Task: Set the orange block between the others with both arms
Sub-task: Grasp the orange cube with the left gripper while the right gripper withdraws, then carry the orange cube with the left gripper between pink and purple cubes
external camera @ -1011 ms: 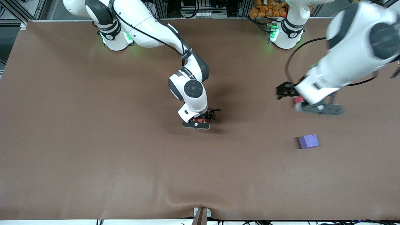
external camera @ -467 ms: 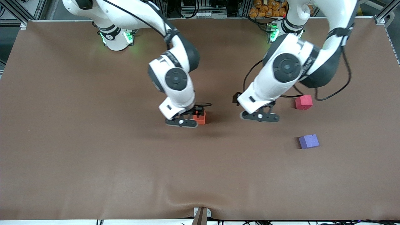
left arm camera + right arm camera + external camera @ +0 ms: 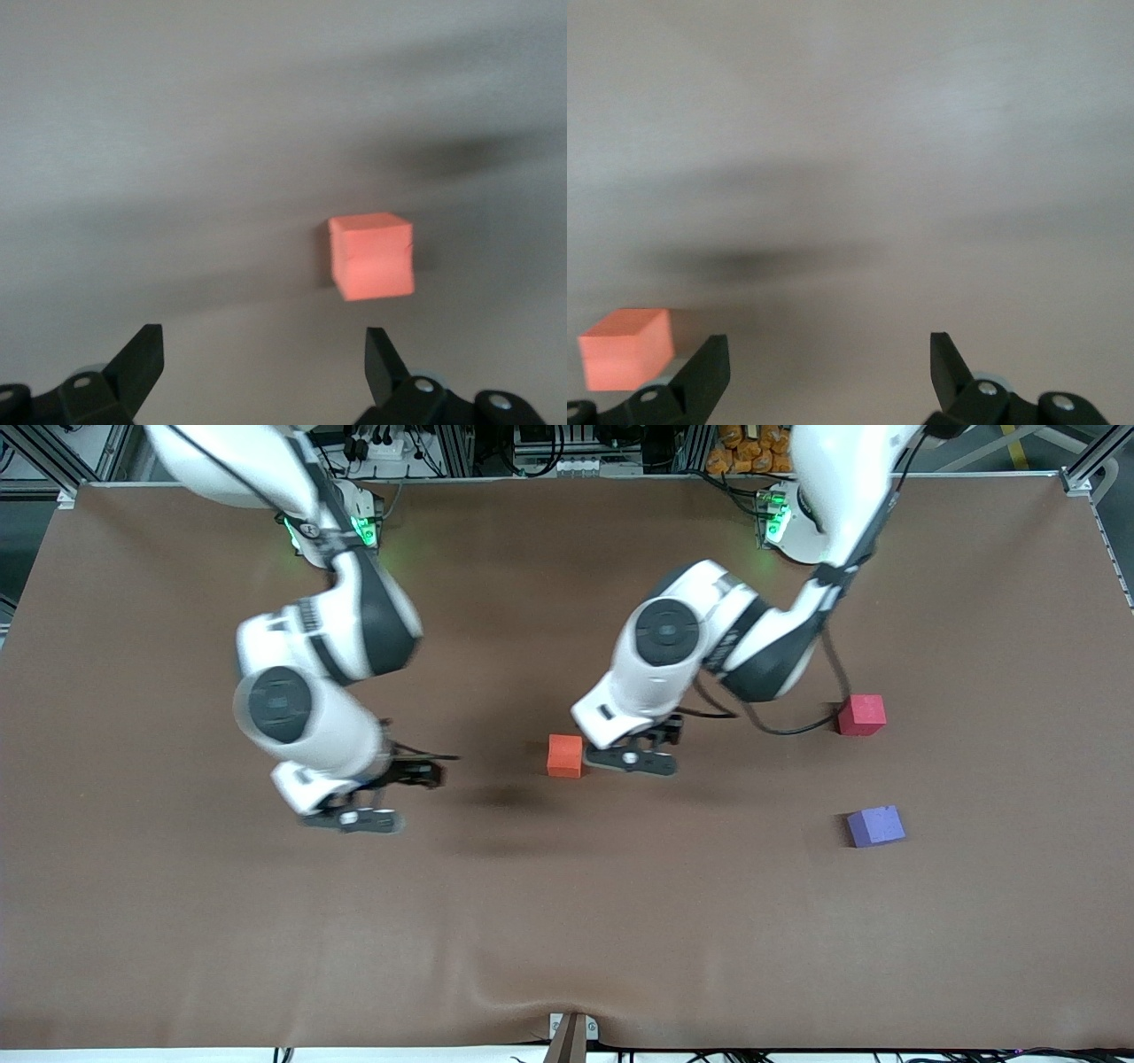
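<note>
The orange block (image 3: pixel 564 755) sits alone on the brown table, mid-way along it. It also shows in the left wrist view as the orange block (image 3: pixel 372 257) and in the right wrist view as the orange block (image 3: pixel 625 359). My left gripper (image 3: pixel 631 760) hangs high just beside it, toward the left arm's end, open and empty (image 3: pixel 263 350). My right gripper (image 3: pixel 353 818) is well off toward the right arm's end, open with nothing between its fingers (image 3: pixel 828 354). The pinkish-red cube (image 3: pixel 861 715) and the purple-blue cube (image 3: pixel 875 825) lie apart toward the left arm's end.
A brown mat (image 3: pixel 567 921) covers the whole table. A small metal bracket (image 3: pixel 572 1032) sits at its edge nearest the front camera. The left arm's cable (image 3: pixel 780 726) loops down close to the pinkish-red cube.
My right gripper has left the orange block and swung away toward the right arm's end. My left gripper has come from over the pinkish-red cube to beside the orange block.
</note>
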